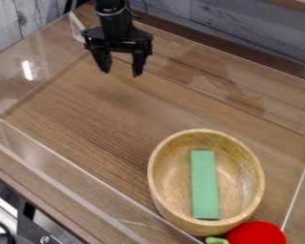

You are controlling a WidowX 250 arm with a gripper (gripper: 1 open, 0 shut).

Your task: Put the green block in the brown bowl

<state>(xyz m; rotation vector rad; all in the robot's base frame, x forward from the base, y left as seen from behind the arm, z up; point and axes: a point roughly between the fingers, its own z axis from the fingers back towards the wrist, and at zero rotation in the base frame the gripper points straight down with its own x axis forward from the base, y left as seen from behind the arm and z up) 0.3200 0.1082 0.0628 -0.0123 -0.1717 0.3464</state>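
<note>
The green block lies flat inside the brown bowl, which stands at the front right of the wooden table. My gripper hangs far away over the back left of the table, pointing down. Its black fingers are open and hold nothing.
A red round toy with green leaves sits at the bowl's front right, by the lower edge. Clear acrylic walls fence the table on the front, left and right sides. A grey plank wall runs along the back.
</note>
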